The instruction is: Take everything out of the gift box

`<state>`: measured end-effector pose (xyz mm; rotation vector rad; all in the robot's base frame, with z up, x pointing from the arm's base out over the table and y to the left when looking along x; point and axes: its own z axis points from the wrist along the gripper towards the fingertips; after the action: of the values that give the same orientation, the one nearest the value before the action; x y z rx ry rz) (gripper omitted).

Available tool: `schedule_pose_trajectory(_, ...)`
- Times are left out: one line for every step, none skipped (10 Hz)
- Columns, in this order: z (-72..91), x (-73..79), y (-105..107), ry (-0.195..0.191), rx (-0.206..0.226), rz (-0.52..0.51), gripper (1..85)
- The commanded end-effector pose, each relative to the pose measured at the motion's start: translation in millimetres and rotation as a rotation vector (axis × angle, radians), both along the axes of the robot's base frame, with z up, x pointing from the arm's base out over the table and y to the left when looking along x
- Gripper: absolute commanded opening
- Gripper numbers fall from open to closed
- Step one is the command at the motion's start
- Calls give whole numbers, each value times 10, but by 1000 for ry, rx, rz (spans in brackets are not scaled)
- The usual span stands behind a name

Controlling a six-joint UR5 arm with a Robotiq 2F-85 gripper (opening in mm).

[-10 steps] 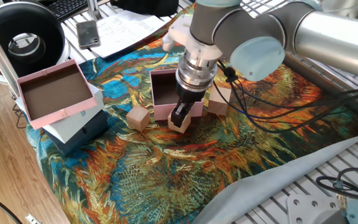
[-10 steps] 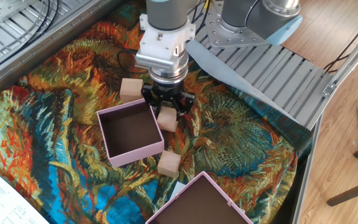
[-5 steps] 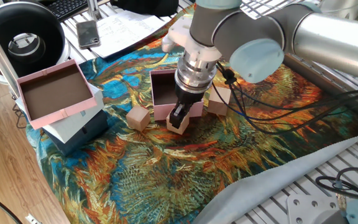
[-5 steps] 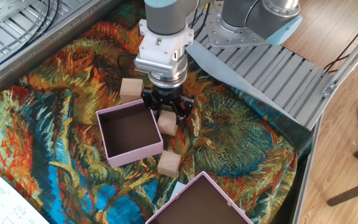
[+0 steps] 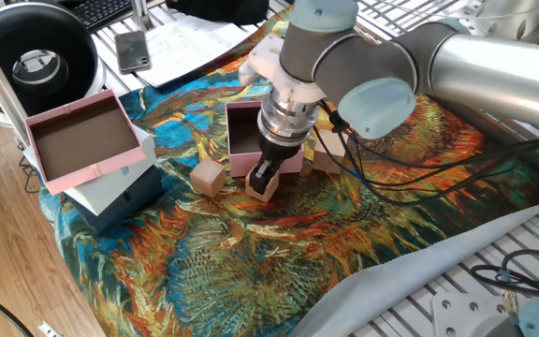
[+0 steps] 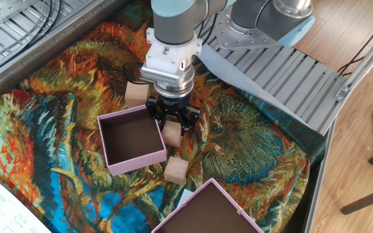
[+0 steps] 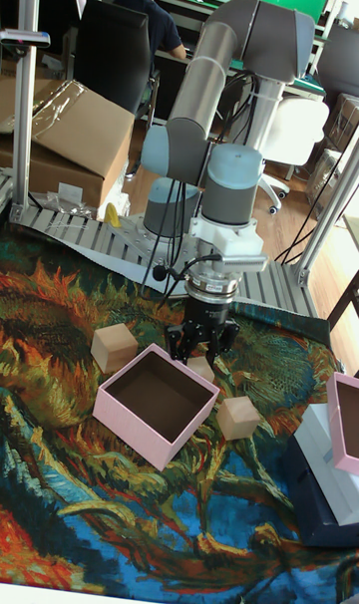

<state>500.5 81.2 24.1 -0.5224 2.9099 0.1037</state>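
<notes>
While upright beside the gift box (image 6: 132, 140), a cube (image 6: 171, 134) between opening jaws.

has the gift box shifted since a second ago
Yes, slightly. In the other fixed view the gift box has slid left, away from the loose cube on the cloth, nudged as the gripper lowers beside it.

Arm (image 7: 234, 51): grey-silver cylindrical links, pale blue joint caps; white wrist flange above ribbed metal collar; black gripper (image 6: 171, 120); black cables trailing alongside wrist.
</notes>
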Motion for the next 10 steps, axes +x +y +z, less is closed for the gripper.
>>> schedule_pose_trajectory(101, -20, -83, 1, -7, 0, 600)
schedule_pose_trajectory(261, -88, -120, 11, 5, 7, 683)
schedule_pose_trajectory(375, -103, -105, 10, 20, 17, 780)
schedule_pose_trajectory(468, -103, -110, 13, 36, 32, 840)
schedule_pose_trajectory(546, -120, -123, 23, 45, 35, 850)
schedule_pose_trajectory(600, -130, -144, 24, 47, 41, 850)
schedule_pose_trajectory(606, -136, -151, 23, 47, 44, 850)
schedule_pose_trajectory(603, -134, -143, 23, 48, 44, 850)
schedule_pose_trajectory(610, -140, -134, 25, 51, 45, 850)
schedule_pose_trajectory(629, -137, -152, 24, 49, 52, 850)
